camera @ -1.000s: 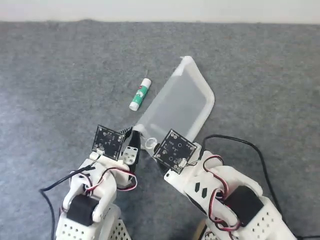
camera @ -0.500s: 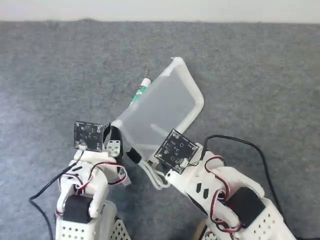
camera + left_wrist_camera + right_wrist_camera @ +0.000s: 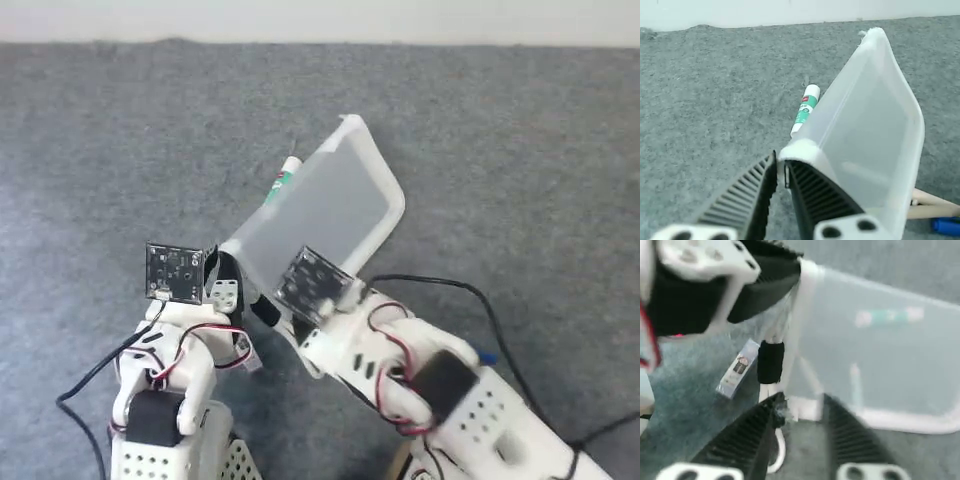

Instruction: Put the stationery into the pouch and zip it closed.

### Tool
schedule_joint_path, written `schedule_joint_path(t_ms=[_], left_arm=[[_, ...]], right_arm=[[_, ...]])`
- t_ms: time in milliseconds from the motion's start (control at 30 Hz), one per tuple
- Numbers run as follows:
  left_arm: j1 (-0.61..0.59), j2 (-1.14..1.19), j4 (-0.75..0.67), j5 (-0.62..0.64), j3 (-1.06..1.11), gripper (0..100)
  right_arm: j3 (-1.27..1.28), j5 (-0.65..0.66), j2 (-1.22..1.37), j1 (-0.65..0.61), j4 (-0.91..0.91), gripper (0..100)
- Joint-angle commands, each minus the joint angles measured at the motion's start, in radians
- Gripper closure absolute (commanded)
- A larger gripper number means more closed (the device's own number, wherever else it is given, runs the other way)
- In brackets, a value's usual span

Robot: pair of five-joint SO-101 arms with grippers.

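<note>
Surface: grey felt-like matting [image 3: 520, 150], coarse and fibrous, bounded by a plain white wall [image 3: 320, 20] at the far edge. One pouch [image 3: 325, 215], translucent frosted plastic, rectangular with rounded corners and a white rim, stands tilted off the matting. One green-and-white glue stick [image 3: 805, 109], cylindrical, lies just beside and partly behind it. Left gripper [image 3: 781, 162], ribbed black jaws, is clamped on the pouch's near corner. Right gripper [image 3: 804, 405], jaws narrowly parted, straddles the pouch's near rim. One small labelled block [image 3: 735, 369] lies nearby.
</note>
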Motion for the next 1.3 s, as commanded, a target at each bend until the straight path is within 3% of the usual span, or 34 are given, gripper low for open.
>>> schedule_joint_path(t_ms=[0, 167, 533, 967, 1267], left_arm=[[-0.005, -0.017, 0.002, 0.008, -0.051, 99], [-0.006, -0.017, 0.002, 0.008, -0.05, 99], [-0.006, -0.017, 0.002, 0.008, -0.05, 99], [-0.006, -0.017, 0.002, 0.008, -0.05, 99], [-0.005, -0.015, -0.003, 0.008, -0.038, 99]], right_arm=[[0.011, -0.032, 0.036, -0.038, -0.068, 71.6], [0.069, -0.006, -0.041, -0.14, -0.085, 74.7], [0.253, -0.006, -0.081, -0.166, -0.378, 74.6], [0.362, -0.002, -0.074, -0.162, -0.604, 74.6], [0.269, 0.0, 0.251, -0.15, -0.743, 74.6]])
